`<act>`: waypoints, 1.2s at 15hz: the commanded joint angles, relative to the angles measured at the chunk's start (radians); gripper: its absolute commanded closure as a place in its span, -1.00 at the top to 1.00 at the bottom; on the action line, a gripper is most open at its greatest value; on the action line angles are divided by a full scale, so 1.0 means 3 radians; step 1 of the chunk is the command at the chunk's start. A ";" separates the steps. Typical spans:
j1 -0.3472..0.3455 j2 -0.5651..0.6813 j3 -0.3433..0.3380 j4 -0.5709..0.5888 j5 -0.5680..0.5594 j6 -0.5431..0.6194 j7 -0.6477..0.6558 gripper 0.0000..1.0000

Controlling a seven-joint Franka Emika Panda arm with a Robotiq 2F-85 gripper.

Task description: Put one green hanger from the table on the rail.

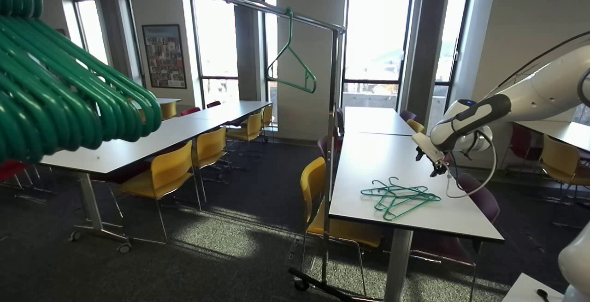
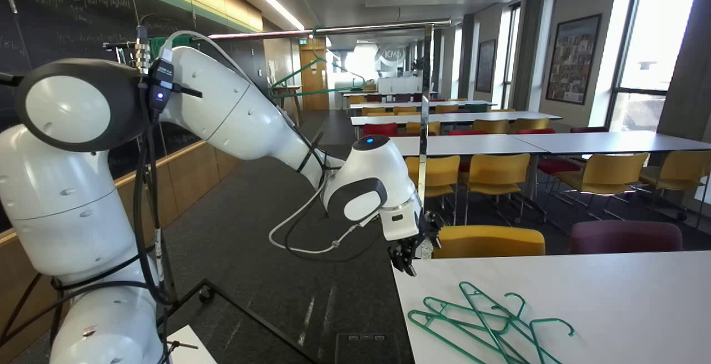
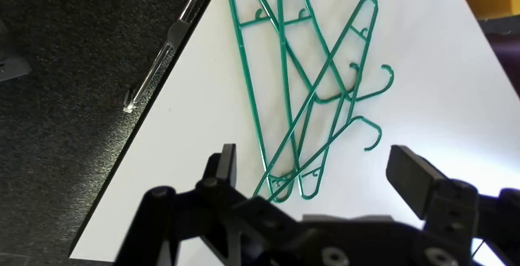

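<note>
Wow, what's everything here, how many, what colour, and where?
Near table: one, white-topped, right half of both exterior views
Loose hangers: three, green, overlapping on the near table
Further tables: several, white, both exterior views
Chairs: many, yellow, red and purple, around the tables
Rail: one, grey, high in both exterior views
Upright post: at least one, grey, under the rail's end
Hung hanger: one, green, on the rail
Hanger bundle: many, green, left in an exterior view
Windows: several, dark-framed, both exterior views
Posters: at least two, dark-framed, beside windows
Chalkboard: at least one, black, left in an exterior view
Arm: one, white and dark grey, beside the near table
Claw: one, black, open, above the near table
</note>
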State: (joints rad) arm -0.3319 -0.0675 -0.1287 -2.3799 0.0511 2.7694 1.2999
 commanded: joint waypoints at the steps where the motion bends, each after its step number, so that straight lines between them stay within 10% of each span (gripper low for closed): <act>1: -0.0131 0.0451 -0.0023 0.0456 -0.0500 -0.0037 0.0926 1.00; 5: 0.0170 0.0846 -0.0347 0.0911 -0.0722 -0.0335 0.1647 1.00; 17: 0.0215 0.1930 -0.0445 0.2295 0.0193 -0.1293 0.1481 1.00; 18: 0.0316 0.1749 -0.0465 0.1989 0.0131 -0.1072 0.1516 1.00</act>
State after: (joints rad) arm -0.2537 0.4550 -0.2493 -1.7851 0.0765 2.4496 1.7644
